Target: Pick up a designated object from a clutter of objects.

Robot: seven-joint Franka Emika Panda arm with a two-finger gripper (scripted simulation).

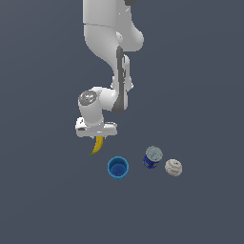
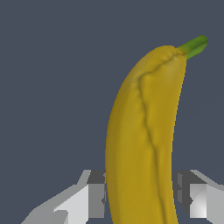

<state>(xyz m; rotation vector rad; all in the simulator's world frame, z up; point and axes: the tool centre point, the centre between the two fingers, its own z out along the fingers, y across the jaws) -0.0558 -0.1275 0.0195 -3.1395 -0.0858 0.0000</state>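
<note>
Banana [image 2: 144,140] is clamped between the fingers [image 2: 94,199] of the gripper [image 1: 97,135]; blue cup [image 1: 117,167], can [image 1: 152,157] and baseball [image 1: 173,167] are set apart.

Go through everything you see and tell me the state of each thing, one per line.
Gripper: jaws on either side of the banana, apparently shut on it.
Banana: between the jaws, stem end pointing away from them.
Blue cup: upright, open top.
Can: upright, silver top closed.
Baseball: resting beside the can.
</note>
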